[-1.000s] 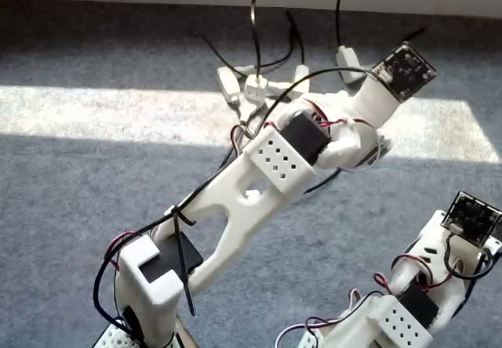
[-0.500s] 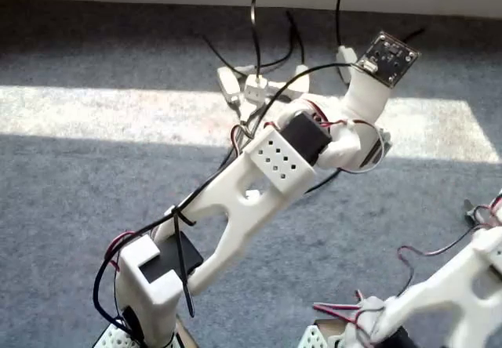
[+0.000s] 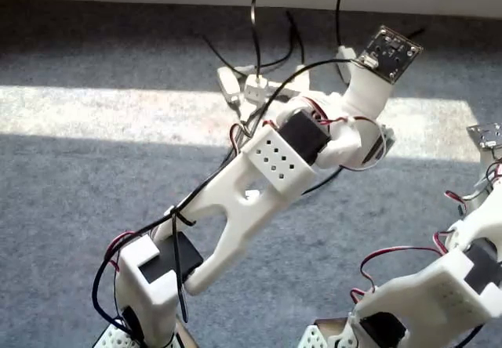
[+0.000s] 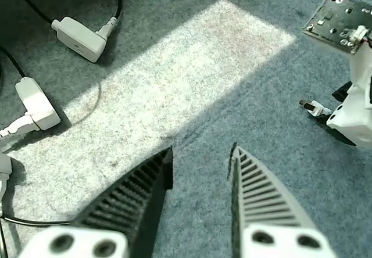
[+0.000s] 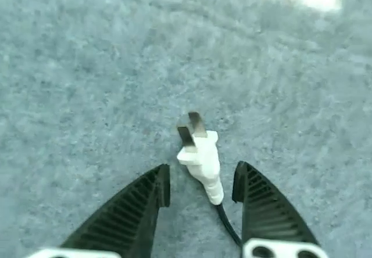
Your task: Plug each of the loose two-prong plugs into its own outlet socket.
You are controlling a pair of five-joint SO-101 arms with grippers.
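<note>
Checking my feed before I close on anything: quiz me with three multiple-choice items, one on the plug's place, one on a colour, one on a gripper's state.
1. Where is the two-prong plug?
A. on the carpet between the fingers of the right gripper
B. in a socket
C. hanging in the air
2. The plug's body is:
A. black
B. white
C. red
3. The left gripper is:
A. shut on a socket
B. open, empty
C. shut on a plug
Answers: 1 A, it lies between parted fingers; 2 B, white body, black cord; 3 B, fingers apart over carpet.
</note>
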